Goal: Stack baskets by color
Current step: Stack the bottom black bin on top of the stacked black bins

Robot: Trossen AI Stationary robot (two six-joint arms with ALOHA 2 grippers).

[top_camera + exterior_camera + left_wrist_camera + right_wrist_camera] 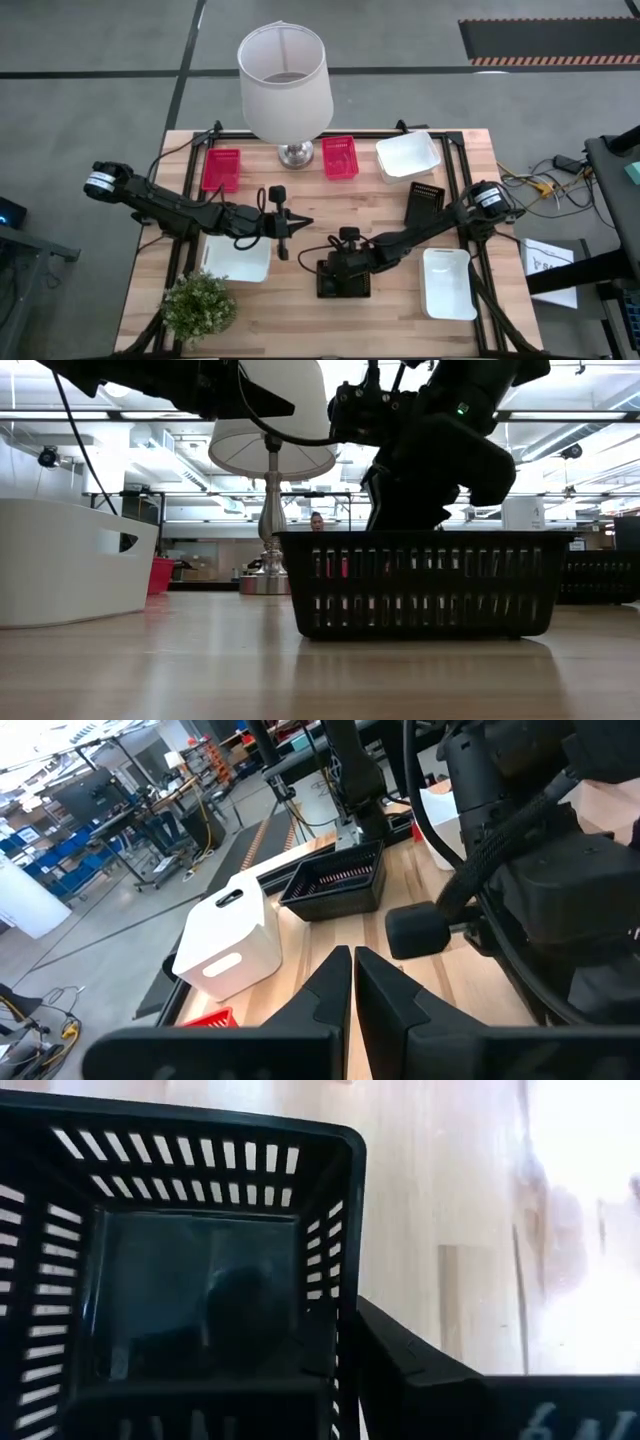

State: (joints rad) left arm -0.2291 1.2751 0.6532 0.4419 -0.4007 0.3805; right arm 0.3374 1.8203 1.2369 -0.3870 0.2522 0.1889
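Observation:
A black lattice basket [343, 280] stands on its base near the table's middle front, and my right gripper [346, 262] comes down at it from the far right, shut on its wall. The low view shows that gripper [410, 510] dipping into the basket [425, 585]. My left gripper [292, 225] hovers shut and holds nothing, left of the basket. A second black basket [424, 205] sits farther right. Two red baskets [221, 170] [340, 157] flank the lamp. Three white baskets [408, 157] [448, 283] [238, 257] stand apart. My right gripper has the black basket's far wall [335, 1335] at the rim, with one finger [415, 1370] outside it; the other finger is inside, hidden by the wall. The fingers slant down from the far right. The basket stands level with its base on the table.
A white-shaded lamp [285, 80] stands at the far middle edge. A small green potted plant [200, 305] sits at the near left corner. Bare wood [300, 320] lies in front of the held basket. A person shows far off in the room [316, 520].

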